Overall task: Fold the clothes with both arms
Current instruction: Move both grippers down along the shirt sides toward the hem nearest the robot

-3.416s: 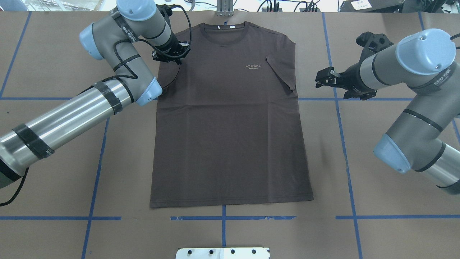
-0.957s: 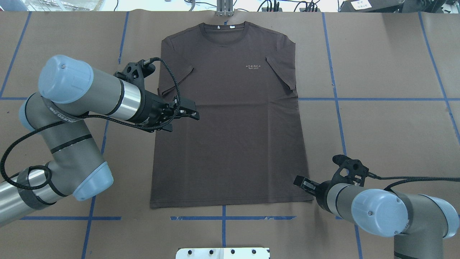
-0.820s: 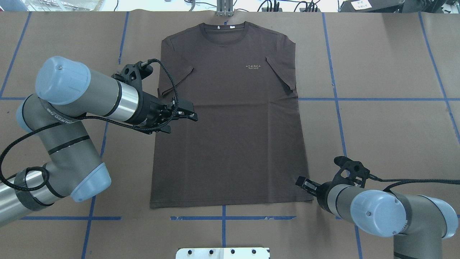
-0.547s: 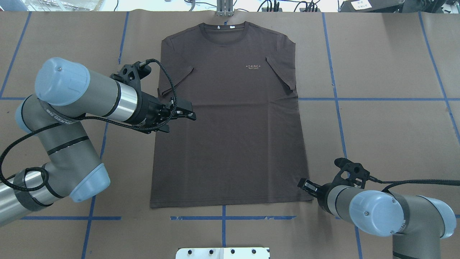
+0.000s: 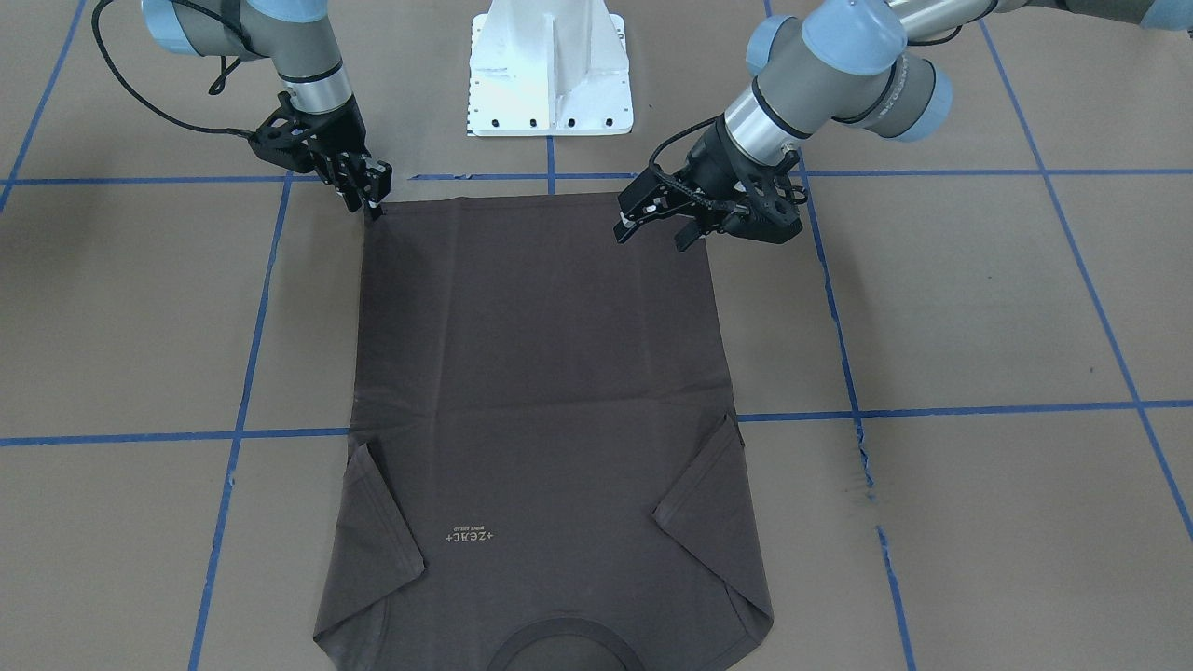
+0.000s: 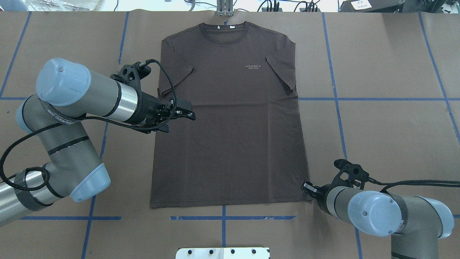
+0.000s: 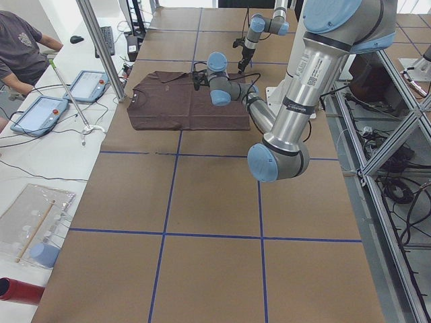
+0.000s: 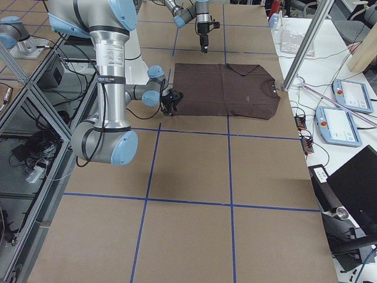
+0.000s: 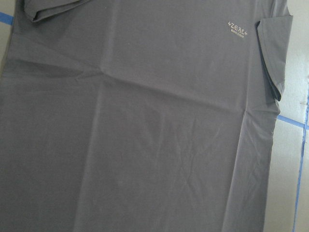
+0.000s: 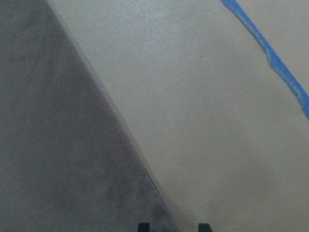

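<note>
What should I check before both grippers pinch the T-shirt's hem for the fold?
1. T-shirt flat, sleeves folded in: ok.
2. Right gripper open: only partly, it is already closing.
3. Right gripper low at its corner of the hem: ok.
4. Left gripper open: ok.
5. Left gripper down at its hem corner: not ok, it hovers high over the shirt's side.
6. Fabric between the right gripper's jaws: ok.

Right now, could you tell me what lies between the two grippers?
Only the T-shirt, lying flat, spans from left gripper to right gripper in the overhead view.
</note>
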### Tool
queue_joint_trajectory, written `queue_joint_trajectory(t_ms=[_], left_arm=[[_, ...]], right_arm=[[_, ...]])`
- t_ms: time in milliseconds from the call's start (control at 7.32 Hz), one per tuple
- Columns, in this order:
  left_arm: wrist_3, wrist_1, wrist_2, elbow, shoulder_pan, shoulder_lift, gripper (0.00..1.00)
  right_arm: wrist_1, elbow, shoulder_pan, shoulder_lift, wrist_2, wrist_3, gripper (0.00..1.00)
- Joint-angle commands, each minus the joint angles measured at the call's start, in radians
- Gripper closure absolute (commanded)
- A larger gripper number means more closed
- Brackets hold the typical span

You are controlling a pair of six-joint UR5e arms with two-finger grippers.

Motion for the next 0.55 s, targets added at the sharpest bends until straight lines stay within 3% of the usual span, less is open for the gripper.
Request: queue_joint_trajectory(t_ms=[0, 410], left_arm=[[-0.001, 0.0, 0.0, -0.001, 0.0, 0.0, 0.0], [-0.001, 0.0, 0.0, -0.002, 0.0, 0.0, 0.0]], right_arm=[[0.002, 0.001, -0.005, -0.002, 0.01, 0.009, 0.6], [0.003, 0.004, -0.011, -0.004, 0.01, 0.015, 0.6]])
